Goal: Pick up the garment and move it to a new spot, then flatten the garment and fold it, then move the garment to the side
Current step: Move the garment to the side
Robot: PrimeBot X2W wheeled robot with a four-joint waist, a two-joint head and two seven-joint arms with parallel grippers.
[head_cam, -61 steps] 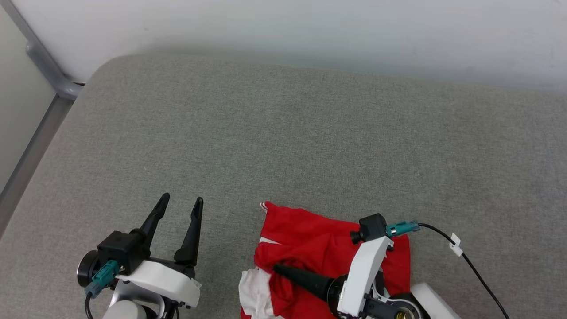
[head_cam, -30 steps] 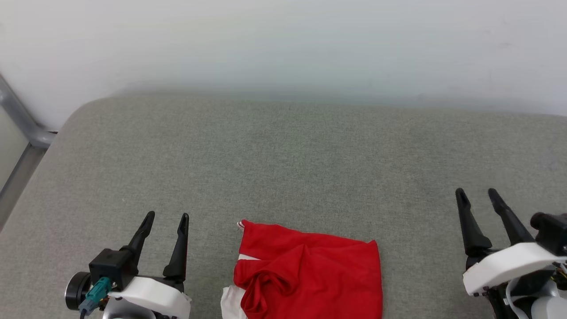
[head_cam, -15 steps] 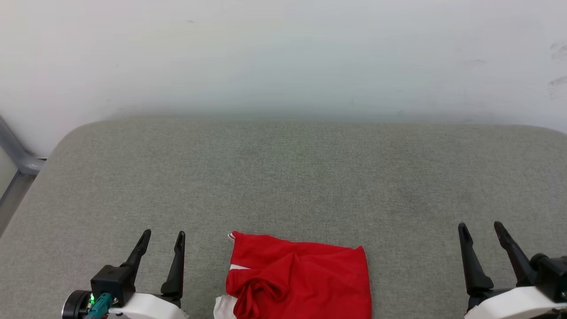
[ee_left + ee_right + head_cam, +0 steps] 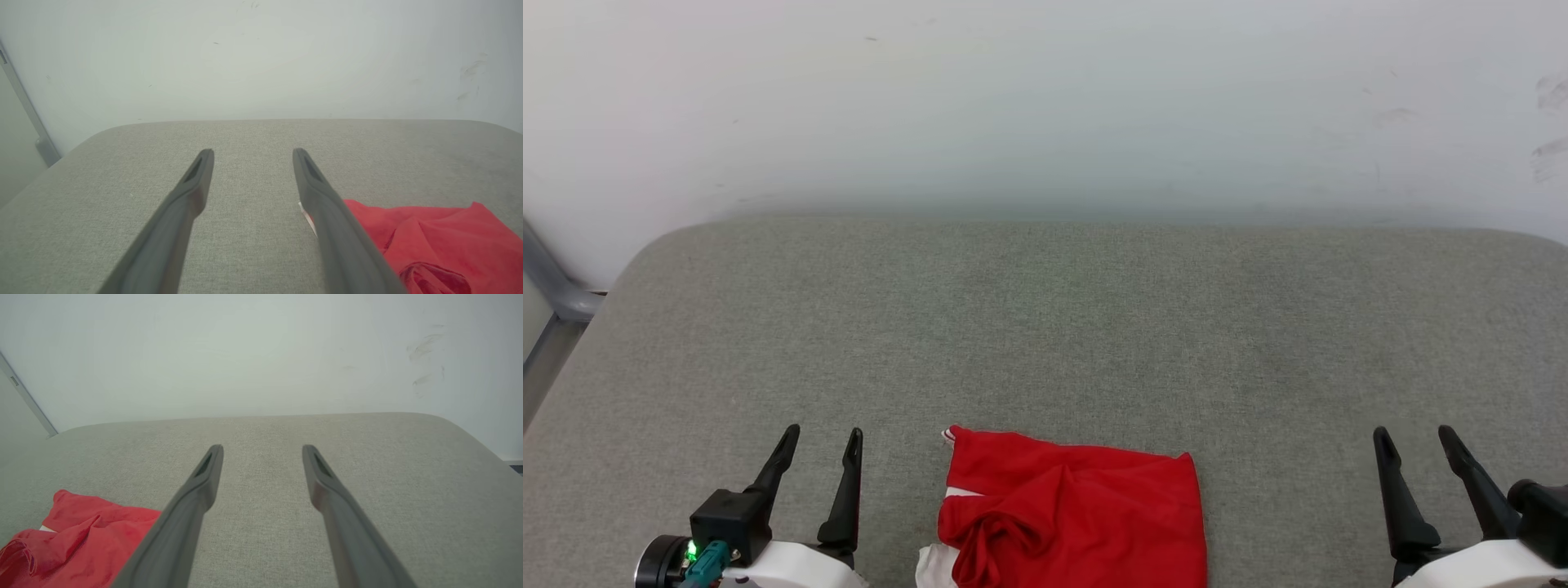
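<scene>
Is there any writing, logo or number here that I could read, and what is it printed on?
None: no text can be read in these views.
The garment lies bunched, showing only plain red cloth and a bit of white; no lettering faces up.
The left gripper and the right gripper show no legible label.
The dark marks on the wall are scuffs, not writing.

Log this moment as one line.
left tool: open, empty | right tool: open, empty | garment: lying rumpled on grey surface between tools, untouched
</scene>
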